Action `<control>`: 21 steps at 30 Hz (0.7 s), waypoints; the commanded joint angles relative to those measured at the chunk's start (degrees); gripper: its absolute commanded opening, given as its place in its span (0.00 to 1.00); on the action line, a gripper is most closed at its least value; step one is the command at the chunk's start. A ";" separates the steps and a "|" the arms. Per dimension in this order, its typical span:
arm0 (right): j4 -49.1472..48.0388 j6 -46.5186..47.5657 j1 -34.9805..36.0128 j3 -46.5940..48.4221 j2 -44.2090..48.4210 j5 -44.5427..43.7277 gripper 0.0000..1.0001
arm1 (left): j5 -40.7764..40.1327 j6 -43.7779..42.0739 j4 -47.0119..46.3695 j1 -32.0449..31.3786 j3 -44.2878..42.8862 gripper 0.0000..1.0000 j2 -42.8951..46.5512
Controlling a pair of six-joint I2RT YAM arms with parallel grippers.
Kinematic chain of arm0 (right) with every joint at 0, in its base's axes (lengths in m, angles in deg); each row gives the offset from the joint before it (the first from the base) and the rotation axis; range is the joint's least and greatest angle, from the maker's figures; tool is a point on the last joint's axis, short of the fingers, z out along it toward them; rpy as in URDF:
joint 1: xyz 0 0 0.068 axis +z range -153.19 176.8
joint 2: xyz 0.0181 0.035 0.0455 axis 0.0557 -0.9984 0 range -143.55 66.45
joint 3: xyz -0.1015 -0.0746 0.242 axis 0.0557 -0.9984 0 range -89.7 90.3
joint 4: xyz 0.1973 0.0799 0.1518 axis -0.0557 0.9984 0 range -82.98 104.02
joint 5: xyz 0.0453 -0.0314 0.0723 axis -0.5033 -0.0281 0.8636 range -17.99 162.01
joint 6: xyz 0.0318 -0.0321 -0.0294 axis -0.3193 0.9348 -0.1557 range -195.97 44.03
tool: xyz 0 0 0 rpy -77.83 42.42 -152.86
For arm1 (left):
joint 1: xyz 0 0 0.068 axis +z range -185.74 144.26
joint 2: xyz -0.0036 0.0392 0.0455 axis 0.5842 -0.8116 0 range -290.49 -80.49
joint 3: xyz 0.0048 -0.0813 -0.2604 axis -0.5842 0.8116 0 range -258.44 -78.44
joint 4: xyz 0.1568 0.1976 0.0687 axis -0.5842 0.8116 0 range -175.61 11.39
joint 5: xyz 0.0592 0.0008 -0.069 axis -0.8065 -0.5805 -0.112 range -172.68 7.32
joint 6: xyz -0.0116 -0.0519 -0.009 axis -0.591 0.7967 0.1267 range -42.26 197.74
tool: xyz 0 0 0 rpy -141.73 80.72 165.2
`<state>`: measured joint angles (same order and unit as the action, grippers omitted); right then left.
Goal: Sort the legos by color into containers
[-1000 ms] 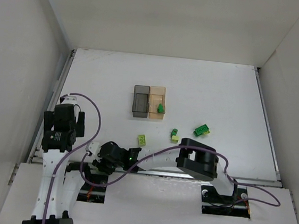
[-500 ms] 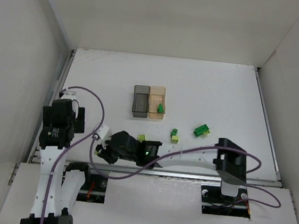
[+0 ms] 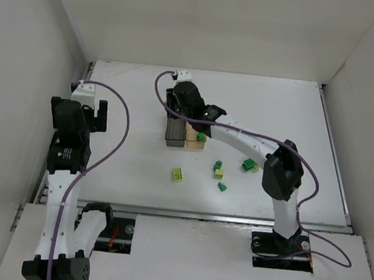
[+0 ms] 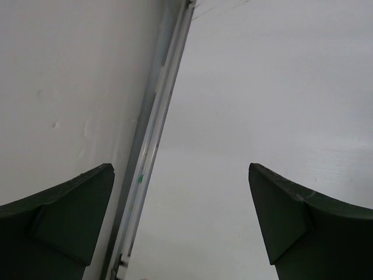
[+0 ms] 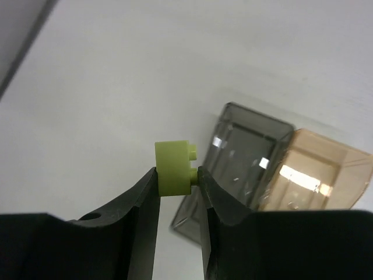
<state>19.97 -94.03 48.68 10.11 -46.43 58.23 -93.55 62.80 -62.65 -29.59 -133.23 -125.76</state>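
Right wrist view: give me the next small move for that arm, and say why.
Probably shift the right tool over the grey bin and open it. It grips a pale yellow-green brick that appears beside that bin, not over it, and the orange bin already holds a dark green brick.

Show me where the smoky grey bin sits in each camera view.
Top external: the grey bin sits mid-table, partly under the right arm.
Left wrist: not in it.
Right wrist: the bin is right of centre, behind the pale lego pinched in the right hand.
Shared landmark: the amber bin set against its side.
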 commanded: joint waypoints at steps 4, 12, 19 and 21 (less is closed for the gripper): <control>7.44 -3.47 -4.59 9.70 -8.75 5.25 0.00 | 19.37 -10.53 -11.88 0.26 5.47 0.91 0.10; 10.87 -5.49 -5.73 9.36 -10.17 7.10 0.41 | 34.68 -25.40 -7.86 -0.44 12.59 0.91 -1.21; 12.10 -5.49 -6.96 6.64 -5.17 6.05 0.83 | 37.42 -34.80 3.74 -10.62 6.28 0.95 -9.12; 11.31 -5.49 -6.97 5.49 -1.92 6.05 0.83 | 36.55 -36.99 5.51 -14.75 4.69 0.96 -12.37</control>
<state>32.41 -98.91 42.30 16.05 -55.98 64.38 -59.15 31.48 -61.23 -40.78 -124.09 -136.17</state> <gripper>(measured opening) 0.832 0.956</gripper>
